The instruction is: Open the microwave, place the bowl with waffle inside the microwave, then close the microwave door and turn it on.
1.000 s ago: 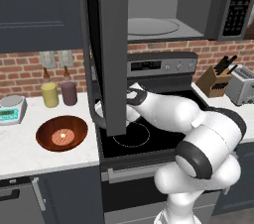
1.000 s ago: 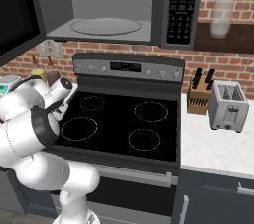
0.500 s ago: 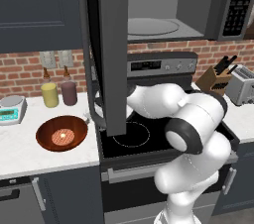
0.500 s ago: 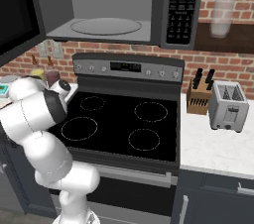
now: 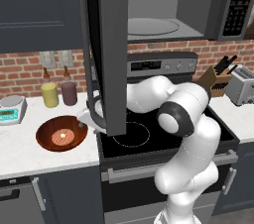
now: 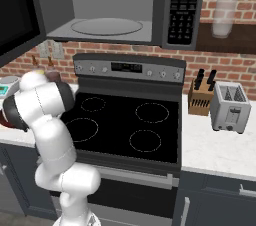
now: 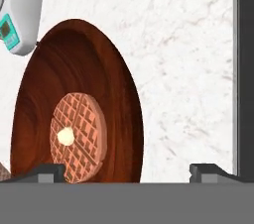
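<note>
One bowl, one waffle, hand spread wide beside the rim

One reddish-brown bowl (image 5: 61,135) sits on the white marble tabletop (image 5: 30,153) left of the black stovetop (image 6: 127,125), and you can count a single round waffle (image 5: 63,136) lying in its middle with a pale dab on top. One microwave (image 6: 115,7) hangs above the range, its door (image 5: 110,44) swung fully open toward you so the light interior and the one glass turntable (image 6: 106,26) show. Behind the bowl you have two bottles, a yellow one (image 5: 49,92) and a dark purple one (image 5: 69,91), and one kitchen scale (image 5: 11,108) at the far left. On the right tabletop stand one knife block (image 6: 200,95) and one toaster (image 6: 230,106).

Your hand (image 5: 89,117) hovers low just to the right of the bowl, partly behind the door's edge. In the hand view your two fingertips (image 7: 49,170) stand wide apart with the bowl's right rim between them; one lies over the bowl's near side by the waffle, the other over bare marble, beside the stovetop's edge.
</note>
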